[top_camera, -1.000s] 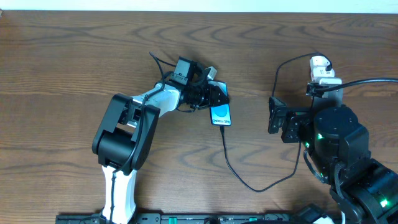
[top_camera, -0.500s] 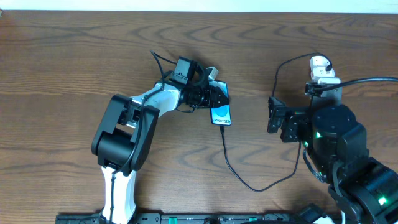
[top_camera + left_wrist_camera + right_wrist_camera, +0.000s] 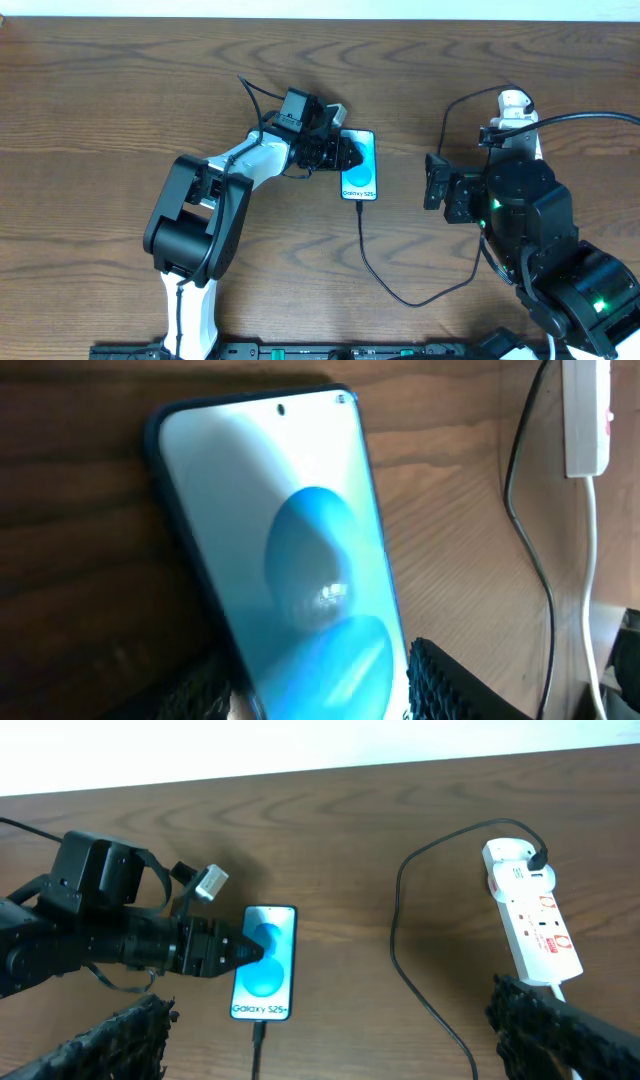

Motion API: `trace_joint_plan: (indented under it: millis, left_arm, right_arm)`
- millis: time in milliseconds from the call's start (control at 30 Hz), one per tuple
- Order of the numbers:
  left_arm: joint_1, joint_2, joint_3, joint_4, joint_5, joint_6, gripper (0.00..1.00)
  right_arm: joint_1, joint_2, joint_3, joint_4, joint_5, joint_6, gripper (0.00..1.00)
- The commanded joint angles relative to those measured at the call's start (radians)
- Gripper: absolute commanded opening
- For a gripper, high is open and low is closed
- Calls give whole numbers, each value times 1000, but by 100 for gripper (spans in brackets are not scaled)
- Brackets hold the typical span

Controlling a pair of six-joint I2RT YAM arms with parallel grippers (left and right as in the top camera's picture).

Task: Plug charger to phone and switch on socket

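The phone (image 3: 359,167) lies flat, screen up, on the wooden surface (image 3: 120,90); the charger (image 3: 385,285) meets its lower edge and loops across to the power strip (image 3: 530,910); the left hand (image 3: 340,155) sits at the phone's left edge, its fingers (image 3: 445,680) either side of it, whether pinching I cannot tell; the right hand (image 3: 437,185) hangs wide open to the phone's right, apart from it.
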Motion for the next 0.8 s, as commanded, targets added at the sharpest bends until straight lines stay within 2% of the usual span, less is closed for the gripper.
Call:
trace_joint_plan:
  millis: [0,300,433,500,767]
  left_arm:
    - [8,63,-39,-36,-167,21,57]
    - [38,10,-32,-42,-182,21,57]
    - [90,-110,-31,-95,-280,21,59]
    - [112,-174,-31,-133,-329,29,63]
    - [147,-424,-31,-244,-343,147,64]
  right_arm:
    - [-4,0,6,-1,15,10,99]
    - [-4,0,6,-11,15,10,99]
    - [-4,0,6,-18,15,10,99]
    - [-4,3,6,-21,15,10,99]
    - [-4,46,6,-24,-19,10,99]
